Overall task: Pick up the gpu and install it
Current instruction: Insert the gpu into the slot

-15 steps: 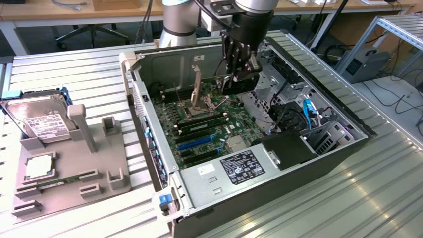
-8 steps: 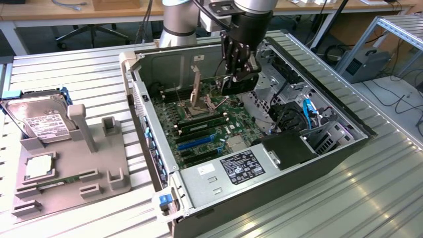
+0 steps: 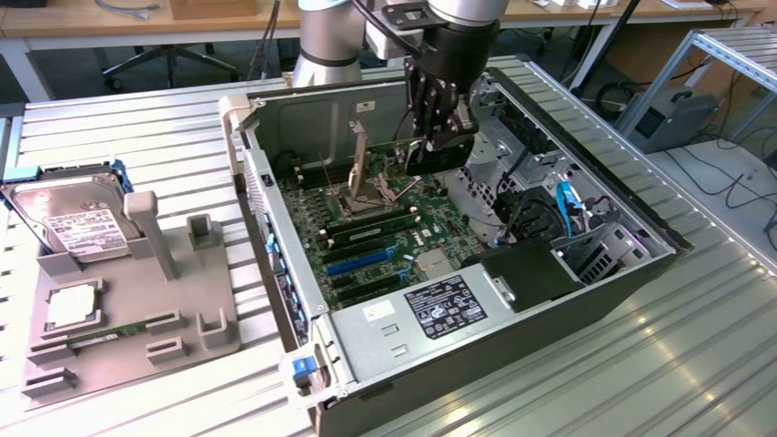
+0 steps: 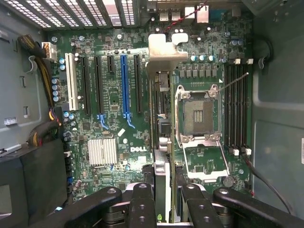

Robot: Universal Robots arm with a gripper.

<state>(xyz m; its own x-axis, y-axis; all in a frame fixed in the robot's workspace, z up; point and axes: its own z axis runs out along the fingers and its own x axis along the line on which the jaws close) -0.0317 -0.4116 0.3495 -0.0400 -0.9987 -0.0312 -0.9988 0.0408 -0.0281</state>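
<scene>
My gripper (image 3: 438,135) hangs inside the open computer case (image 3: 631,273), shut on the gpu (image 3: 432,157). The gpu is a thin black card held upright above the green motherboard (image 3: 377,237). In the wrist view the gpu (image 4: 161,142) appears edge-on, with its silver bracket (image 4: 166,51) at the far end, and my gripper (image 4: 164,202) clamps it from both sides. The card hovers between the row of expansion slots, including a blue slot (image 4: 124,85), and the open CPU socket (image 4: 197,111). I cannot tell whether its lower edge touches the board.
A grey fixture (image 3: 134,337) on the exterior view's left carries a silver hard drive (image 3: 75,223), a CPU chip (image 3: 71,305) and a memory stick (image 3: 104,337). The socket's raised lever (image 3: 360,159), drive cage and cables (image 3: 547,209) and a silver-grey power supply (image 3: 534,273) crowd the case.
</scene>
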